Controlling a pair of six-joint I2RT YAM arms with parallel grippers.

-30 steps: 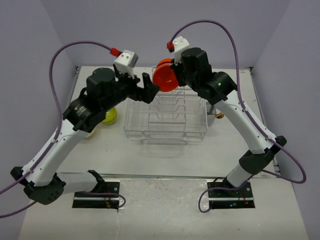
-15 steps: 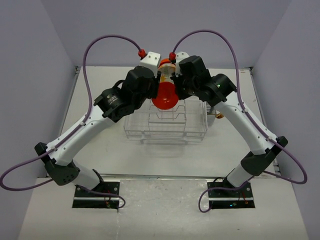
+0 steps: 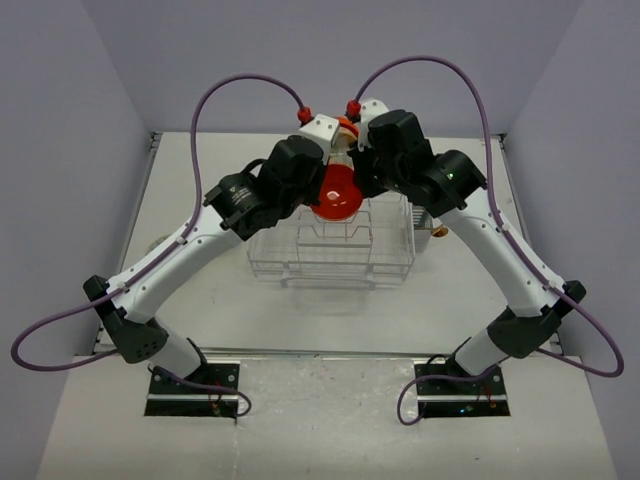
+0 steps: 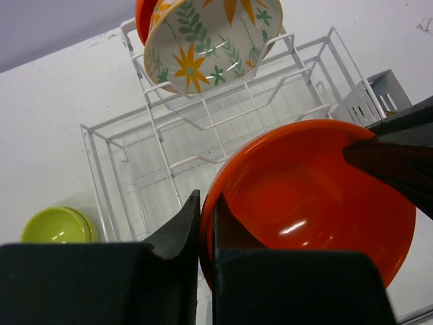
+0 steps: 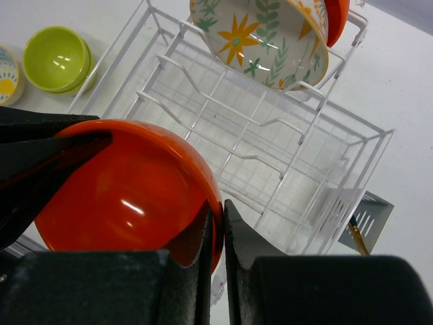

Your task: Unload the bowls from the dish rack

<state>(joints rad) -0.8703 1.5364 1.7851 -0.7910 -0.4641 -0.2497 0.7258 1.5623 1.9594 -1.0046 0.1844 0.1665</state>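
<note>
Two claws are on one bowl now. A second ago my left gripper hung open close beside it. It has since swung in and pinched the near rim of the glossy orange-red round bowl. My right gripper keeps its pinch on the opposite rim. Both sets of fingers are closed down to the thickness of the rim, so I read this as a hand-over caught halfway. The bowl is out of the white wire dish rack and held in the air above it, but it has not been put down anywhere yet. I judge that the right claw has to let go before the left can carry it off.

Below both claws the rack's slotted wires stand up, clear of the bowl. Ahead of the left claw a cream round bowl with orange flowers leans in the slots. Another orange-red bowl sits just behind it, and both are apart from the one I hold. A small grey cutlery cup hangs off the rack on the right claw's outer side.

Open table lies low on the left claw's outer side, where a lime-green round bowl rests. The wrists crowd each other in the overhead view, so I would back the right one straight out.
</note>
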